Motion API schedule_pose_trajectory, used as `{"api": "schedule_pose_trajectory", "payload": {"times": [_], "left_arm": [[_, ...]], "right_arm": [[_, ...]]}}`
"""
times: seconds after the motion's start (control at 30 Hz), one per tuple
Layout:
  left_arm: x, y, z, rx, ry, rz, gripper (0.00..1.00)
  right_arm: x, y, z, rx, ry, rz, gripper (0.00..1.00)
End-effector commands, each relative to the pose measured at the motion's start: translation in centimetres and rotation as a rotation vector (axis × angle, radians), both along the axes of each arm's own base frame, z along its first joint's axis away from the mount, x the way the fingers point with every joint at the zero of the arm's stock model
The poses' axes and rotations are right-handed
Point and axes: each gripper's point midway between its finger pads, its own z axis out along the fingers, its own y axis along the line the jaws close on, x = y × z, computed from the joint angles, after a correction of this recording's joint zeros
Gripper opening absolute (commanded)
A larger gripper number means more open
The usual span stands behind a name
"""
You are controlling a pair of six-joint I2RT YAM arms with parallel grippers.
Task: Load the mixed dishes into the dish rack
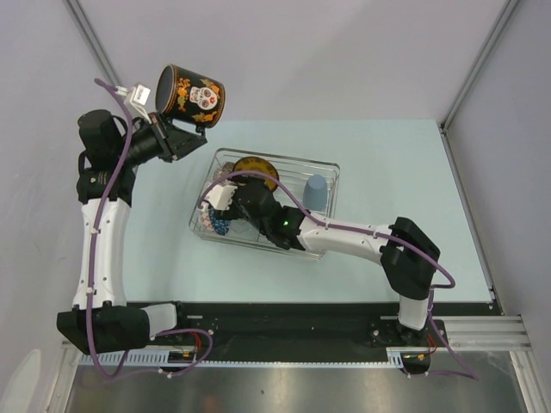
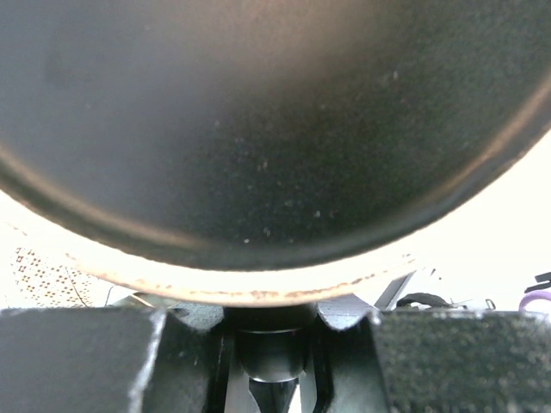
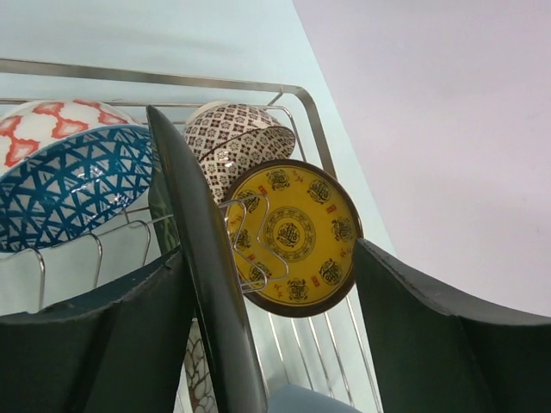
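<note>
Filling the left wrist view, the mug [image 2: 275, 129] hangs clenched in the left gripper [image 1: 181, 131], lying sideways with its mouth toward 9 o'clock, outside the dish rack [image 1: 331, 168]. That rack lies at 5 o'clock from it; inside, the right gripper [image 3: 267, 254] sits with jaws spread astride a dark plate [image 3: 202, 258] on edge.

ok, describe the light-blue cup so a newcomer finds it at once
Start at the wire dish rack, centre of the top view. The light-blue cup sits in its right end. It is plain and handleless, unlike the patterned bowls and yellow plate.
</note>
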Motion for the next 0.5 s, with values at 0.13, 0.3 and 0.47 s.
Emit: {"api": "schedule_pose_trajectory", "payload": {"times": [0.13, 0.3, 0.47], "left_arm": [[-2.3, -0.8, 5.9, 0.069, -0.29, -0.031, 0.01], [-2.5, -1.2, 6.3, 0.084, -0.302, -0.039, 0.0], [-2.6, -1.5, 6.7, 0.102, -0.316, -0.045, 0.0]], "right_arm": [[-2.1, -2.2, 11.5, 0.29, -0.034, -0.031, 0.79], [-5.6, -3.6, 15.8, 0.388, -0.024, -0.017, 0.82], [-8.1, -6.1, 19.0, 0.494, 0.022, -0.011, 0.84]]}}
